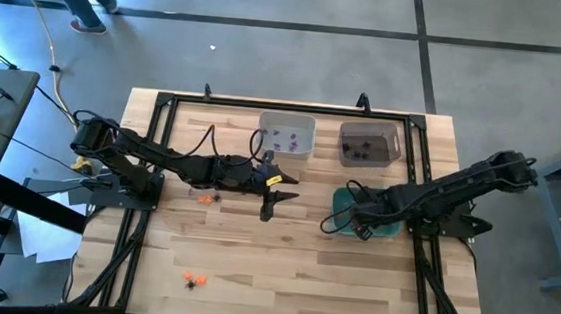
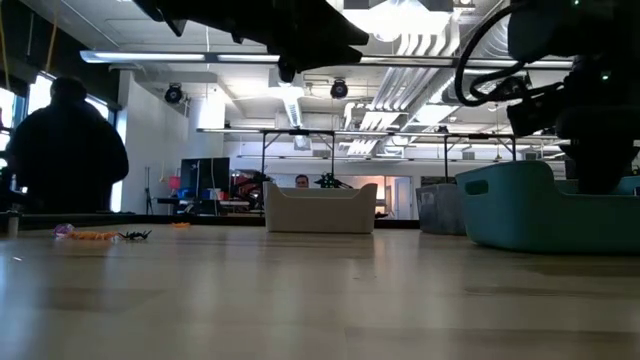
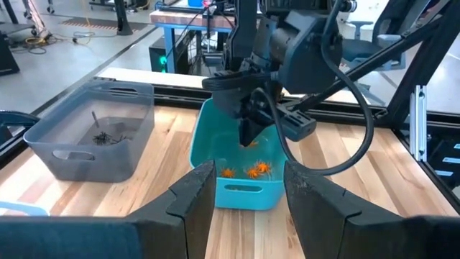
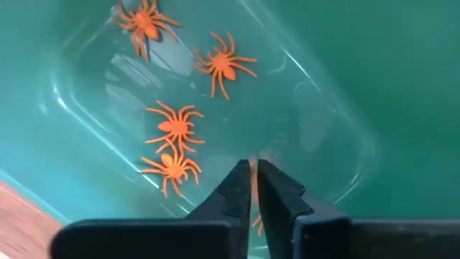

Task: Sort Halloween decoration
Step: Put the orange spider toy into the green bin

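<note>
Several orange spiders (image 4: 176,129) lie on the floor of the teal bin (image 1: 345,199). My right gripper (image 4: 254,171) points down into that bin, all but shut, with a bit of orange between its fingers. My left gripper (image 3: 248,180) hovers open over the table's middle, facing the teal bin (image 3: 237,187) with nothing between its fingers. More loose orange and black trinkets (image 1: 192,280) lie near the front left edge. Others (image 1: 208,198) lie under my left arm. My right gripper pinches an orange spider between its two fingertips, and only slivers of orange (image 4: 254,188) show in the narrow gap. The fingers come from above, pointing down into the teal bin. In the left wrist view the orange bit (image 3: 253,143) hangs at the fingertips, above the bin's floor.
A white bin (image 1: 287,135) with purple trinkets and a grey bin (image 1: 369,144) with black ones stand at the far edge. Bare wood lies between the arms and toward the near edge. A person (image 2: 65,150) stands beyond the table.
</note>
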`<action>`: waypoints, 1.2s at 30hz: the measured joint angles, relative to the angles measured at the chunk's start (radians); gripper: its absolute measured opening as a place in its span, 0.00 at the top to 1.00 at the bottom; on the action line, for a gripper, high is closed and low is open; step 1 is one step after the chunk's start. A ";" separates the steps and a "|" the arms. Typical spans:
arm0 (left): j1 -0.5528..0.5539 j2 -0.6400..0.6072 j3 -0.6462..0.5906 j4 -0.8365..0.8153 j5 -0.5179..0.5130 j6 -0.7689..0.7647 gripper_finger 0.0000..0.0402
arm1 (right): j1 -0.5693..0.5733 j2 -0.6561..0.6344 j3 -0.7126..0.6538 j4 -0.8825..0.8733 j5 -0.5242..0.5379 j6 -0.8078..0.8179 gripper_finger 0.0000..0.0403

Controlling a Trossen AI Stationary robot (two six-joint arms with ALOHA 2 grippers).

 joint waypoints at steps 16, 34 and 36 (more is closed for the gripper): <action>0.001 -0.049 0.000 -0.170 -0.091 0.016 0.62 | -0.063 0.001 0.205 -0.214 -0.075 -0.067 0.66; 0.017 -0.251 0.000 -1.330 -0.658 -0.530 0.62 | -0.140 0.032 0.537 0.099 0.271 -0.581 0.76; 0.027 -0.236 0.000 -1.398 -0.706 -0.569 0.62 | -0.159 0.054 0.523 0.132 0.271 -0.640 0.76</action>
